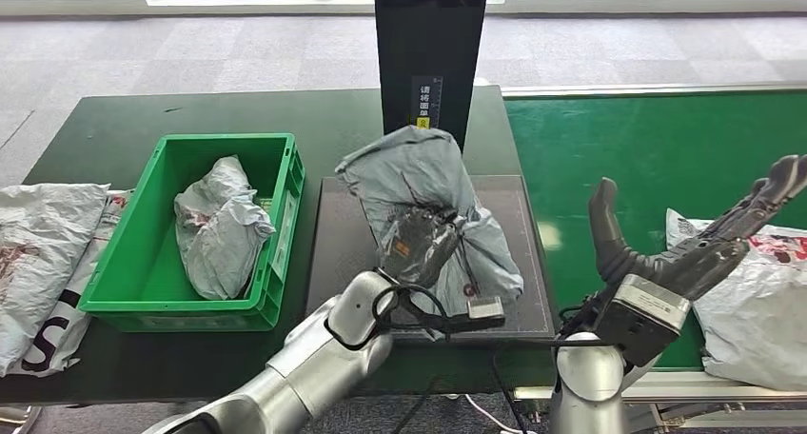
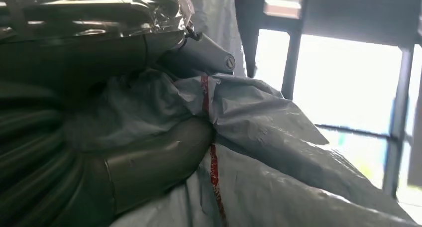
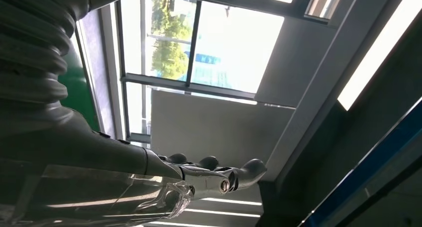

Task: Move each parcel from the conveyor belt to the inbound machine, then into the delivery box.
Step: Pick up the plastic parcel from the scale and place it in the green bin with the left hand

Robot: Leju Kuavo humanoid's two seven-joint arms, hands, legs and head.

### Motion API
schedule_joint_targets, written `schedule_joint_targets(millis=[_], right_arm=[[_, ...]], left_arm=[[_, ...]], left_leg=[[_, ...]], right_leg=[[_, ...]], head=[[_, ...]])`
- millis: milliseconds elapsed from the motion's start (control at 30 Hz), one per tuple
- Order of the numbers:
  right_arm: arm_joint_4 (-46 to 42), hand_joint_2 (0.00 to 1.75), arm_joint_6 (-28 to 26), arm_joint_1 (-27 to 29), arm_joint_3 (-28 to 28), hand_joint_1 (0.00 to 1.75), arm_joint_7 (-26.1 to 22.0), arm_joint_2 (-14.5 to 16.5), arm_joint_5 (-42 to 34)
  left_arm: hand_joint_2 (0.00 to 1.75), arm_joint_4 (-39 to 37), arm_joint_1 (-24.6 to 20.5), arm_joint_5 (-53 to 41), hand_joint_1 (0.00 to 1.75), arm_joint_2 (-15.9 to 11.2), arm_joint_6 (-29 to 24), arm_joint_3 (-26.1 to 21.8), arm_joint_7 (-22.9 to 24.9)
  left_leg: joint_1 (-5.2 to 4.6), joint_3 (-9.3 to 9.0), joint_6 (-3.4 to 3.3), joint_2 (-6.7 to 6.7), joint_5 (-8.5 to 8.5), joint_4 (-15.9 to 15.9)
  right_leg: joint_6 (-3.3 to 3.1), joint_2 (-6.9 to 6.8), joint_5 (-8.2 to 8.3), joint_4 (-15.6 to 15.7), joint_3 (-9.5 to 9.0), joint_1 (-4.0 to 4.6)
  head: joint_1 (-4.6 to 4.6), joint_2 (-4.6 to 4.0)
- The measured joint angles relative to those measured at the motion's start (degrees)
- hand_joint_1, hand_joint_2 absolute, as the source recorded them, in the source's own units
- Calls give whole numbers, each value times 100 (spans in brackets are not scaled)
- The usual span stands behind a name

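So my left hand [image 1: 416, 246] has a solid grip on a grey parcel [image 1: 419, 182], holding it over the inbound machine [image 1: 514, 263] plate. Off to that hand's left, the delivery box [image 1: 162, 296] already has one parcel in it. My right hand [image 1: 690, 253] is spread wide and holds nothing, with another parcel [image 1: 752, 310] waiting right beside it on the conveyor belt [image 1: 647, 158]. I'd say roughly halfway.
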State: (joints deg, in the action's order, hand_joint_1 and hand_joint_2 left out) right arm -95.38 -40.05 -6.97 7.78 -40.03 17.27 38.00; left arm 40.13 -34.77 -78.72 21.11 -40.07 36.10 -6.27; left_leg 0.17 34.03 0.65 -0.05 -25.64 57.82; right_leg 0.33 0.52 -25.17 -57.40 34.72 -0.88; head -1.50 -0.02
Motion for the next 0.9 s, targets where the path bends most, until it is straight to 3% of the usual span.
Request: schedule_joint_targets(millis=[167,400,567,900], right_arm=[[-2,175,-1,14,-65,0,-1,-2,-39],[-52,175,1,30,-80,0,-2,-2,-73],[-81,175,-1,44,-119,0,-1,-2,-93],[-83,175,1,49,-89,0,-2,-4,-103]], left_arm=[[175,1245,196,-482,175,1,-6,-1051,-133],[175,2099,402,-786,175,3,-6,-1629,-115],[175,2286,417,-1064,175,-21,-6,-1831,322],[175,2023,207,-919,175,-235,-6,-2223,659]], left_leg=[[2,0,2,-2,1,0],[4,0,3,-4,2,0],[3,1,3,-5,1,0],[4,0,5,-6,3,-1]], right_leg=[[-1,-2,-1,-2,-1,5],[-2,-3,-1,-3,-1,4],[-1,-4,-1,-2,-1,2],[-2,-8,-1,-5,-1,4]], head=[[0,0],[0,0],[0,0],[1,0]])
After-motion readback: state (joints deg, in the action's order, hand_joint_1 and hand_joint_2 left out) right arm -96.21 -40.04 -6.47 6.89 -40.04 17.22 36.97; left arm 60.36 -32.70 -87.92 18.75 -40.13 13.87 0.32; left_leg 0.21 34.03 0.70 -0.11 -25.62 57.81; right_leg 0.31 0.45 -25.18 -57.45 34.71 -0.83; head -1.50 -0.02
